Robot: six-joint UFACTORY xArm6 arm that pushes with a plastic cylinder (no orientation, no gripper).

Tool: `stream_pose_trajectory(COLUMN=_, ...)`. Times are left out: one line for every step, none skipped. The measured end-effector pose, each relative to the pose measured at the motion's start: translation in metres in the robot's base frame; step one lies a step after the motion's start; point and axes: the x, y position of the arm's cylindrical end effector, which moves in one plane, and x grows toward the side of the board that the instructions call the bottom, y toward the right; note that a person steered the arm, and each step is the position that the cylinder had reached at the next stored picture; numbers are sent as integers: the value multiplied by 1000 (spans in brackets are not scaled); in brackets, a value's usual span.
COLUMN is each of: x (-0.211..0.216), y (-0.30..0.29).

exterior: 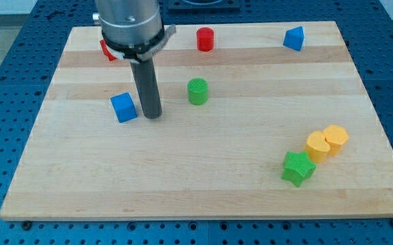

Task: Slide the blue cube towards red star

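My tip (153, 116) rests on the desk (203, 190) just beside the blue cube (123, 107), on its right, while the red star (107, 50) sits near the view's top, half hidden behind the arm; the end effector is a plain rod without jaws.

Bright even light, soft shadows, sharp focus

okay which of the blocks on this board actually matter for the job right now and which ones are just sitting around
Part of the job: blue cube, red star (mostly hidden behind the arm), my tip just to the view's right of the cube.

Just lying about: red cylinder, blue triangle, green cylinder, green star, two yellow blocks.
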Motion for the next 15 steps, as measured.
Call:
stream_pose_trajectory(x=9, y=-25)
stream_pose_trajectory(x=-2, y=-64)
stream_pose_trajectory(x=-17, y=-66)
stream_pose_trajectory(x=-37, y=-59)
stream_pose_trajectory(x=-61, y=-39)
stream_pose_trajectory(x=-61, y=-42)
stream_pose_trajectory(x=-60, y=-42)
stream_pose_trajectory(x=-60, y=-55)
stream_pose_trajectory(x=-60, y=-67)
stream_pose_trajectory(x=-60, y=-70)
stream_pose_trajectory(x=-60, y=-70)
stream_pose_trajectory(x=-60, y=-65)
stream_pose_trajectory(x=-60, y=-64)
stream_pose_trajectory(x=-60, y=-64)
stream_pose_trajectory(x=-60, y=-60)
